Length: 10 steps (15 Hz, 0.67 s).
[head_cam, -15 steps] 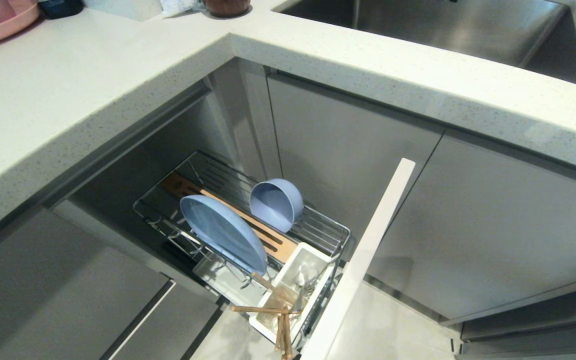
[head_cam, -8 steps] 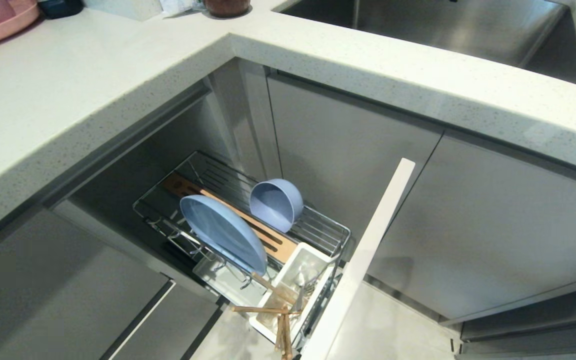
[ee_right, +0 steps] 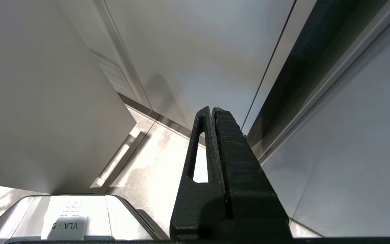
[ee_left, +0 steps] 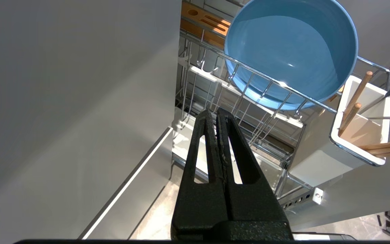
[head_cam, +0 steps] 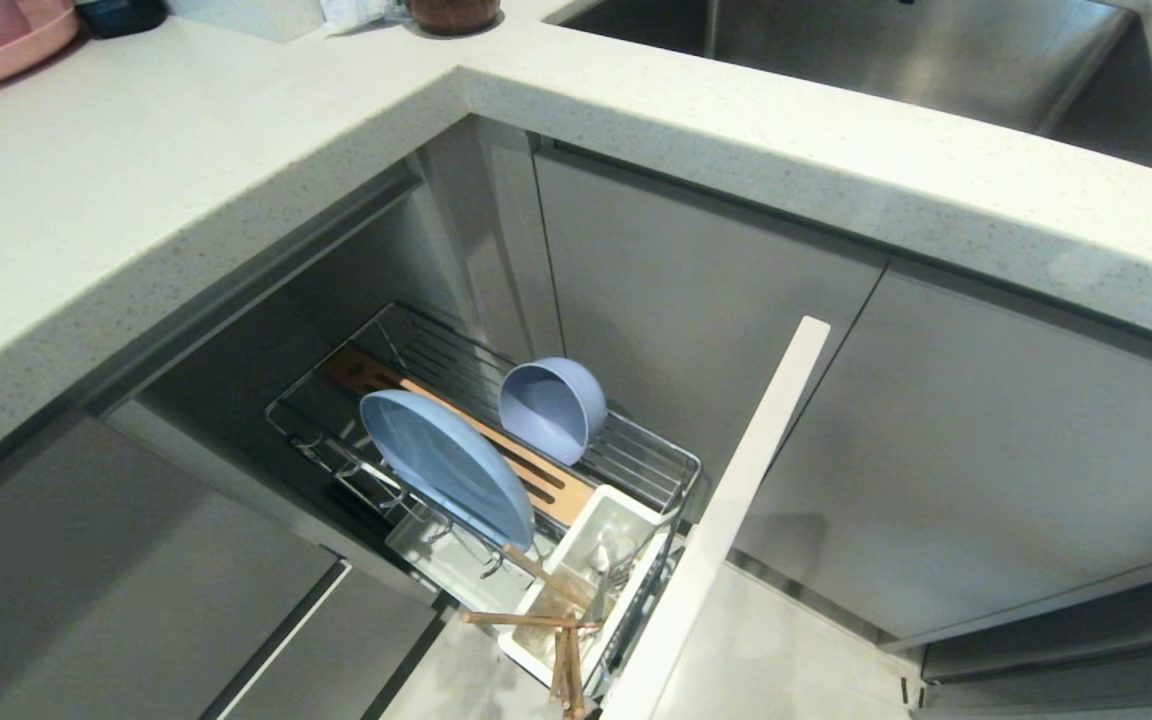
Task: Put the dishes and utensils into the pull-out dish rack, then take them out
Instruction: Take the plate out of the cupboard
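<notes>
Loading looks finished — the pull-out dish rack (head_cam: 636,462) stands drawn out from the grey cabinets under the counter corner, and everything blue and wooden is already in it. The light-blue plate (head_cam: 446,467) stands on edge among the chrome prongs, leaning a little, with the slotted wooden strip (head_cam: 546,482) running just behind it. The light-blue bowl (head_cam: 553,408) lies tipped on its side on the wire floor beyond that strip, its mouth facing the plate. At the near end, the white utensil cup (head_cam: 576,560) holds the chopsticks (head_cam: 564,655), which splay out over its rim; something silver sits in the cup too, most likely the spoon and fork, though I cannot tell one from the other.

Neither arm shows from above. The left gripper (ee_left: 217,113) is held back from the rack, out of sight from above, fingers pressed together and holding nothing. The right gripper (ee_right: 212,110) is parked off to the side, pointing at plain cabinet fronts and floor, fingers likewise pressed together and empty.

So I would judge the first half done and the unloading not yet begun — plate, bowl and utensils all have to come out again, and the left gripper must spread its fingers before it can take any of them.
</notes>
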### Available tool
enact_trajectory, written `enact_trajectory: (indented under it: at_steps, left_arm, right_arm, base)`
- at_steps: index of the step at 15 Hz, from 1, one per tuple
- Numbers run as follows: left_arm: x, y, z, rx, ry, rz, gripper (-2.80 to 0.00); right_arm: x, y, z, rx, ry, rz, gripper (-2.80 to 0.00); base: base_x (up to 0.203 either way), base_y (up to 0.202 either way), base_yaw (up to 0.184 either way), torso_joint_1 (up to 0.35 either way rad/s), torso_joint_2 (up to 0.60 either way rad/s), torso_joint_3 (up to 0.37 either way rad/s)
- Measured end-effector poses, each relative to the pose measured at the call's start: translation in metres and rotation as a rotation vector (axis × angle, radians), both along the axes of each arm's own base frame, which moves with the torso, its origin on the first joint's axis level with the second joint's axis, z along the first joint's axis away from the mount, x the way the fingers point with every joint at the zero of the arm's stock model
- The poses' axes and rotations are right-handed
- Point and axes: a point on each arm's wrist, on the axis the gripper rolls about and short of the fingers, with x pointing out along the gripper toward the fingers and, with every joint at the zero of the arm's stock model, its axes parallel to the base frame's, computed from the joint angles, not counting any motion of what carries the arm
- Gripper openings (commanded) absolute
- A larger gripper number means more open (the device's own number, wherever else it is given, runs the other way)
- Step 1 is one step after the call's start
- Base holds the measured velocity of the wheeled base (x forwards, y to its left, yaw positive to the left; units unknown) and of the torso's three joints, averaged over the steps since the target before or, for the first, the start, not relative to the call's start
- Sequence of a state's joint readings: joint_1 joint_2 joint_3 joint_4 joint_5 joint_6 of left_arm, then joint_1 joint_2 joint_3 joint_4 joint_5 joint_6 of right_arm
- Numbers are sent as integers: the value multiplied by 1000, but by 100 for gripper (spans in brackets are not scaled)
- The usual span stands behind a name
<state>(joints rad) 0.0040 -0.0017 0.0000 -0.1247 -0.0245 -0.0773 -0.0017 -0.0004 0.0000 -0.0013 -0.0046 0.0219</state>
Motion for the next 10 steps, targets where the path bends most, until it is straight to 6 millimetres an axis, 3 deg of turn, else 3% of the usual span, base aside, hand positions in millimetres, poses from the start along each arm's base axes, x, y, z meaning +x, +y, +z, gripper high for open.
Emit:
enact_trajectory:
  at_steps: [10]
  left_arm:
    - [1,0,-7,105,65,23,-280]
  right_arm:
    - [0,0,0,0,0,0,-280]
  base:
    - [0,0,0,0,0,0]
